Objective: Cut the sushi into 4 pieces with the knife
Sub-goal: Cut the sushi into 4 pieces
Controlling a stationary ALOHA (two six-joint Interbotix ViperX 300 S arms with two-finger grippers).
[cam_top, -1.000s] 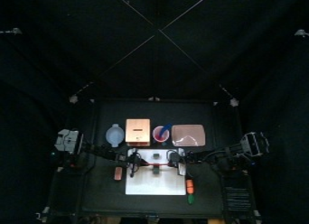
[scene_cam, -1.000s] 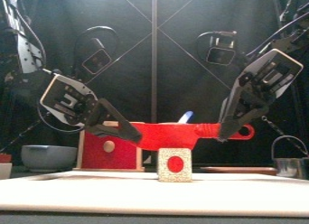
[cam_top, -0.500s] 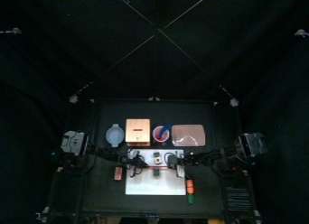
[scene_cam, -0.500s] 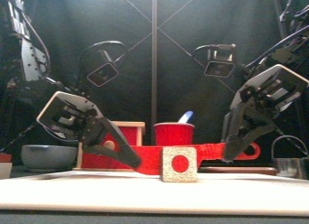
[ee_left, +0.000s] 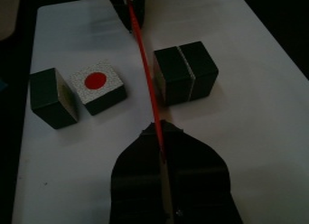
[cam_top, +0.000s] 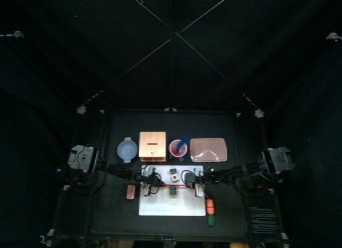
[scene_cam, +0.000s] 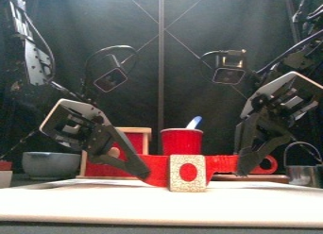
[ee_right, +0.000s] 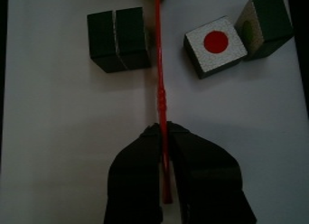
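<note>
At the frame's centre, left gripper point(ee_left: 157, 135) and right gripper point(ee_right: 160, 135) clamp the red knife point(ee_left: 145, 74) by its ends. 2 pieces point(ee_left: 99, 88) lie free; I judge the next cut should split the joined block point(ee_left: 183, 72) along its seam.

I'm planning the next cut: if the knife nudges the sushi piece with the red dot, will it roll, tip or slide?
Probably slide: the red-dot piece is a squat block with flat sides, standing on the white board. Rolling seems unlikely: nothing on it looks round. It looks like a light toy, so a slight nudge from the red knife may turn it.
</note>
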